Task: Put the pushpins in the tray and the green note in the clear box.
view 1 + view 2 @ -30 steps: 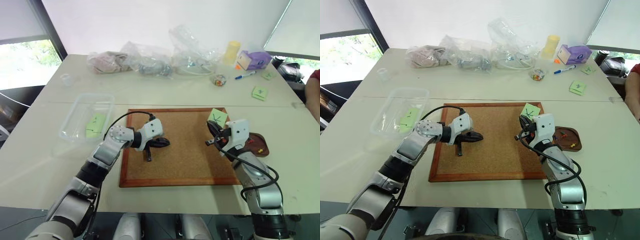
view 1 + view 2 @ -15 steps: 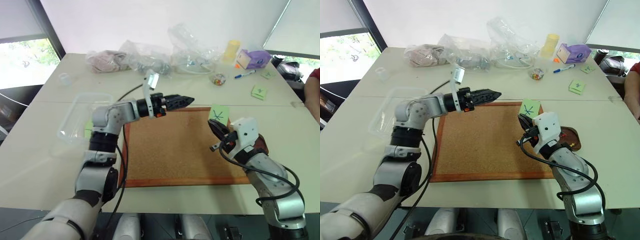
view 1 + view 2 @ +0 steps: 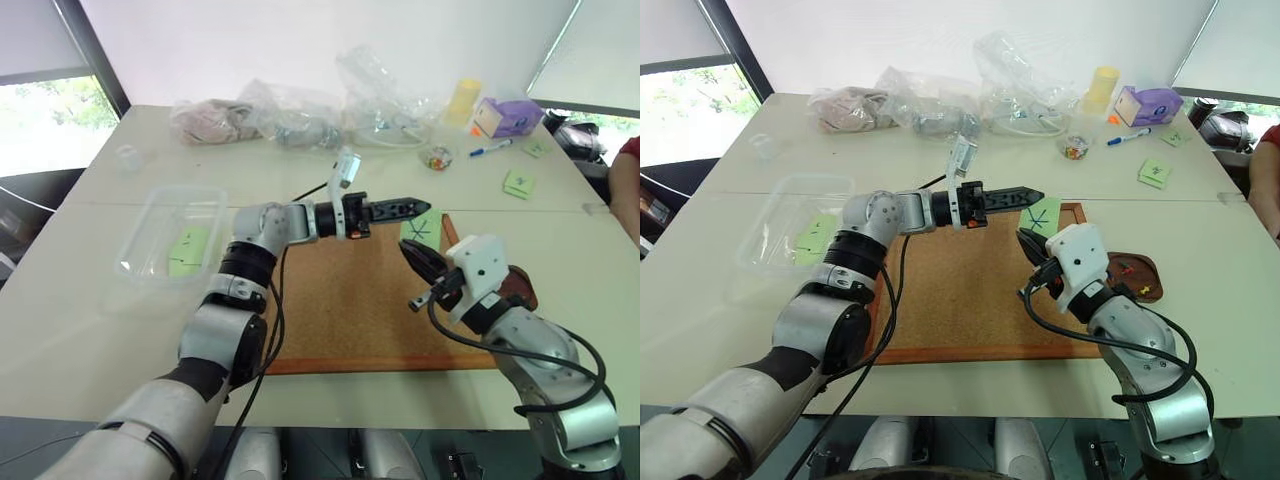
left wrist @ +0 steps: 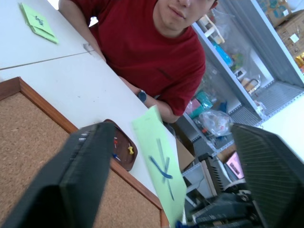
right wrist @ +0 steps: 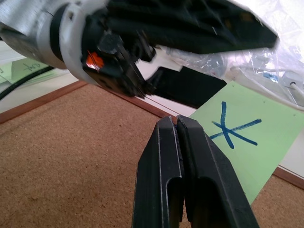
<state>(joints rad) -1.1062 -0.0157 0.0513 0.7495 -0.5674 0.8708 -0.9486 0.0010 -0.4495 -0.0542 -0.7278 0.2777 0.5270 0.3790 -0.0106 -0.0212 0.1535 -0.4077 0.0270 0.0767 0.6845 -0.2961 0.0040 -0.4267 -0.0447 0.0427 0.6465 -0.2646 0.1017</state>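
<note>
The green note point(image 3: 421, 229), marked with an X scribble, stands raised over the cork board's far right corner. My right gripper point(image 3: 406, 249) is shut on its lower corner, as the right wrist view shows with the green note point(image 5: 240, 140) just past the closed tips. Level with it, my left gripper point(image 3: 420, 206) reaches across from the left and is open. Its fingers point(image 4: 80, 166) stand on either side of the green note point(image 4: 159, 156), not touching. The brown tray point(image 3: 1152, 267) lies right of the board with red and yellow pushpins point(image 3: 1126, 268) in it. At the left sits the clear box point(image 3: 160, 225).
The cork board point(image 3: 340, 310) lies under both arms. A scribbled green note point(image 3: 190, 250) lies inside the clear box. Plastic bags point(image 3: 300, 120), a small glass bowl point(image 3: 437, 158), a yellow cup point(image 3: 463, 100), a purple box point(image 3: 510, 118) and more green notes point(image 3: 520, 185) line the back. A person in red point(image 4: 156, 42) sits at the right.
My left arm lifted off the board, swung right and opened, and now straddles the note. My right gripper rose and drew back leftward, carrying the note.
</note>
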